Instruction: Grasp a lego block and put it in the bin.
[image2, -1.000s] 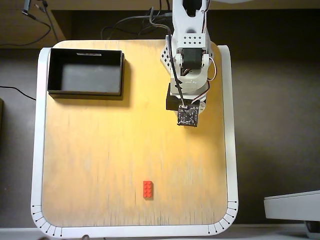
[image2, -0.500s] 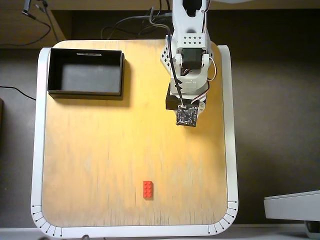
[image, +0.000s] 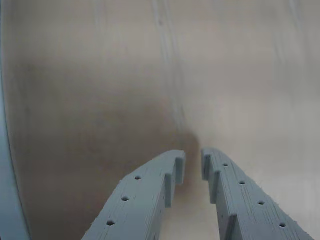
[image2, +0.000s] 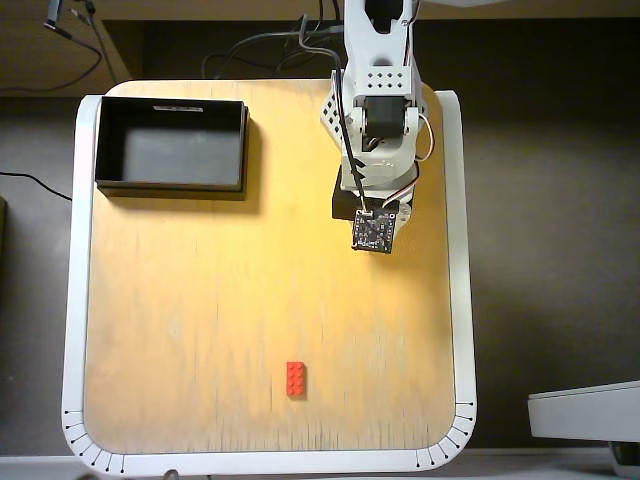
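Note:
The red lego block (image2: 296, 379) lies flat on the wooden table near the front edge in the overhead view, a little left of centre. The black bin (image2: 101, 142) stands at the back left corner, empty, with a white label (image2: 178, 107) on its far rim. My arm (image2: 378, 120) is folded at the back right, and the wrist camera board (image2: 372, 232) hides the fingers from above. In the wrist view my gripper (image: 193, 159) hangs over bare table, its grey-blue jaws nearly together with a narrow gap and nothing between them. Block and bin are outside the wrist view.
The table (image2: 200, 300) has a white raised rim (image2: 74, 300) all round. Cables (image2: 260, 50) run behind the back edge. A white object (image2: 585, 410) sits off the table at the lower right.

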